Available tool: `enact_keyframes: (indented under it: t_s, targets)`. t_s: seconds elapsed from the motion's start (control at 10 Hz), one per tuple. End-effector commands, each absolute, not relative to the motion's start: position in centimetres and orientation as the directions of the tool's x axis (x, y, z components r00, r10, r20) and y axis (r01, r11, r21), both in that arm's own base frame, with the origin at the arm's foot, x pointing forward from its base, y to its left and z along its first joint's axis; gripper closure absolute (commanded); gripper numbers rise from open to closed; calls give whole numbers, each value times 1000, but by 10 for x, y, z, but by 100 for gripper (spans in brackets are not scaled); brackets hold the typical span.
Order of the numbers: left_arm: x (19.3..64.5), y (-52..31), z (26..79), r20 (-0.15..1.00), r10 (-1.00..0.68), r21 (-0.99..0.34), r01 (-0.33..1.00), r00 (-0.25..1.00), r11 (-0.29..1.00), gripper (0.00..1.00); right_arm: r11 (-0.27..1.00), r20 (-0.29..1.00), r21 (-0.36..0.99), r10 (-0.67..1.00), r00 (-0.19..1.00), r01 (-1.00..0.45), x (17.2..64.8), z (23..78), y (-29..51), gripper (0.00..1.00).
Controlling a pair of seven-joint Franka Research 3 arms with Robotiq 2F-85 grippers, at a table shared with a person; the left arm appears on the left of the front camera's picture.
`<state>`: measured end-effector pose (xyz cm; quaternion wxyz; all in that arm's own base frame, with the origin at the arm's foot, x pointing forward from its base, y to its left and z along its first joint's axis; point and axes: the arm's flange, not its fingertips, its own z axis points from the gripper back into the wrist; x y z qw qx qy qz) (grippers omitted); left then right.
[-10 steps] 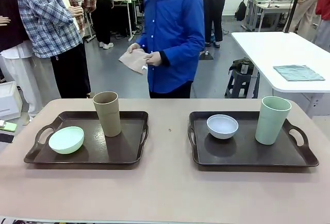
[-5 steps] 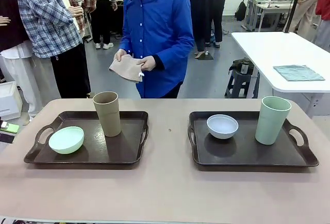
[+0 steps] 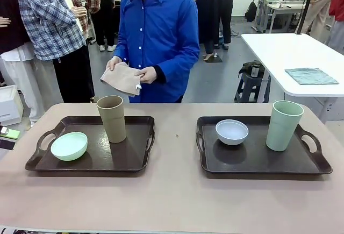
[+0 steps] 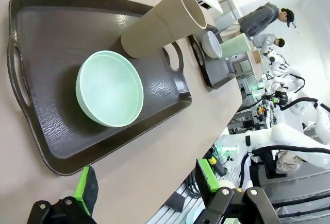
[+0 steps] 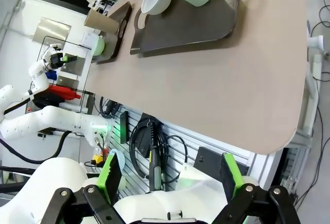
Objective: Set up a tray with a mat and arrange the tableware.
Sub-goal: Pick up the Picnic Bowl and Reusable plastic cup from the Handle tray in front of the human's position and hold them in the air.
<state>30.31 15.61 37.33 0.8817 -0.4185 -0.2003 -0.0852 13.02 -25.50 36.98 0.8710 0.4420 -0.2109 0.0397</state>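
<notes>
Ahead of wide-spread left gripper [image 4: 146, 178], mint-green bowl [image 4: 110, 95] on tray [image 4: 46, 38], untouched

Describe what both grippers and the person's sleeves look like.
The left gripper has black linkage jaws with silver pivot bolts and bright green pads. The right gripper matches it: black jaws, silver bolts, green pads. The person's sleeves are bright blue and long, part of a buttoned, collared shirt, with a dark cuff showing at one wrist.
</notes>
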Motion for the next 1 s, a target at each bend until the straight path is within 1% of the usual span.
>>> enact_keyframes:
  t_s: [0.0,0.8,0.9]
  targets:
    - [301,158,374,425,27,-713,316,905,626,0,594,425,755,-121,897,-277,125,372,-256,0]
    - [301,158,374,425,27,-713,316,905,626,0,594,425,755,-121,897,-277,125,372,-256,0]
    - [303,156,373,425,17,-704,318,905,635,0,608,402,751,-112,909,-257,129,371,-254,0]
